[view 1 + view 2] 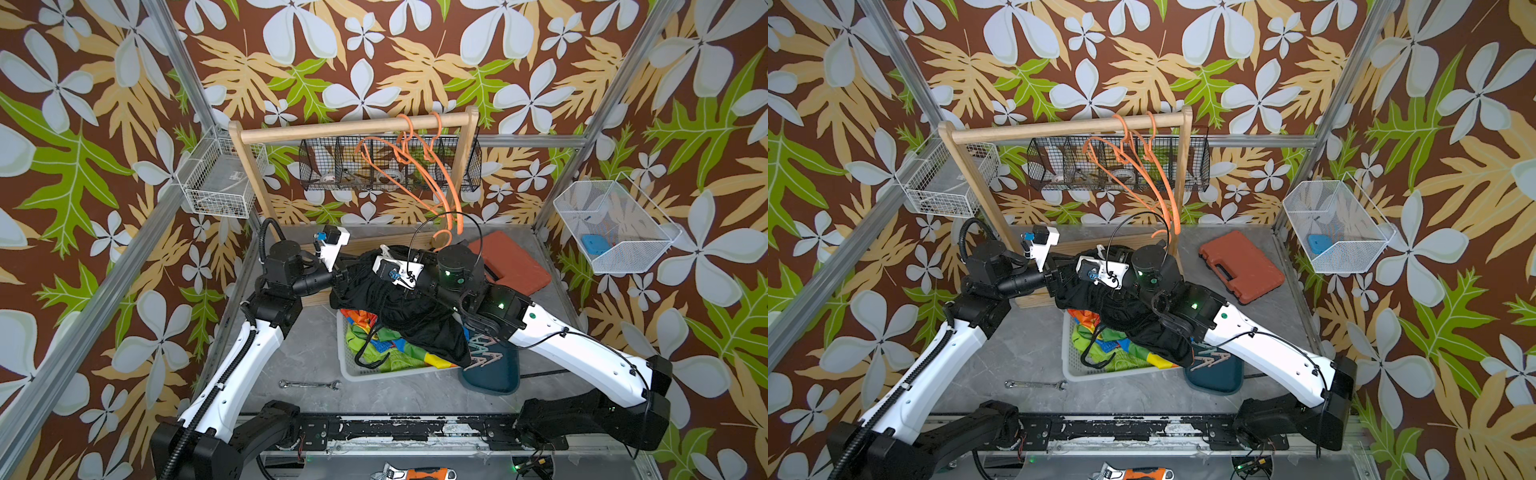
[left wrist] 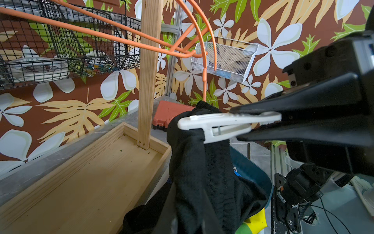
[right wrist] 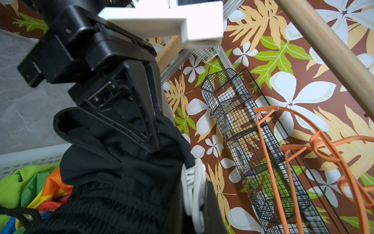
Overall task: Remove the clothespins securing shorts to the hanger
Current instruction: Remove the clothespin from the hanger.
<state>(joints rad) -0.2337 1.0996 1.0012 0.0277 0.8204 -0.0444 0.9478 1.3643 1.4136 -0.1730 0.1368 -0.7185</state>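
Observation:
A white clothespin (image 2: 202, 121) is clipped on the top edge of the black shorts (image 1: 407, 307), and my right gripper (image 2: 235, 124) is shut on its tail end. In the right wrist view the same clothespin (image 3: 192, 202) sits pressed between the two fingers. My left gripper (image 2: 188, 187) is shut on the black shorts a little further left along the fabric (image 3: 121, 172). An orange hanger (image 2: 204, 89) arm drops behind the shorts. Colour-blocked and green shorts (image 1: 386, 353) lie in the white basket (image 1: 345, 365). Several loose clothespins (image 1: 484, 353) rest on a teal tray (image 1: 494, 380).
Orange hangers (image 1: 415, 158) hang from the wooden rack (image 1: 353, 126), whose base tray (image 2: 91, 172) is behind and partly under the shorts. A red tool case (image 1: 511, 262) lies back right, a wrench (image 1: 309, 384) front. Wire baskets (image 1: 390, 164) line the walls.

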